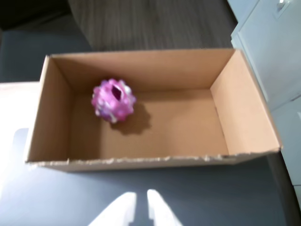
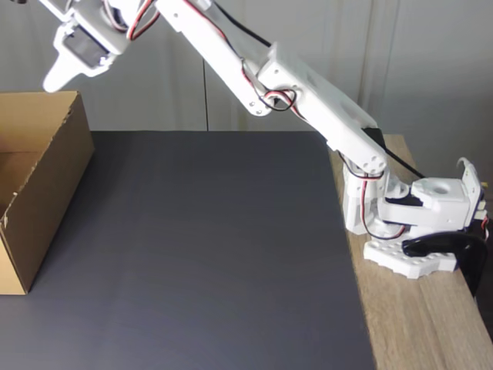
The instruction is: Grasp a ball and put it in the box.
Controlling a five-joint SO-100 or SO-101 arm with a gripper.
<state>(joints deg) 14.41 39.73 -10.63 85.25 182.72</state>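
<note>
White plastic fingertips of the gripper are poking up from the bottom edge of the wrist view, standing a little apart with a narrow dark gap between them and nothing held. In the fixed view the gripper is hanging high at the upper left, above the near rim of the box, at the end of the white arm with its red and black wires, which is reaching leftward from its base.

Going left to right in the wrist view, the large brown corrugated cardboard box is sitting open-topped on the dark grey mat, its ragged near wall lying just beyond the fingertips. The bumpy purple and pink soft ball with whitish patches is lying on the box floor in the left half, near the far wall, casting a shadow to its right. It is well apart from the fingertips, beyond them and slightly to their left, with the near wall between.

In the fixed view the box is standing at the left edge of the mat, and the arm's white base is being carried on the light wooden tabletop along the mat's right edge.
</note>
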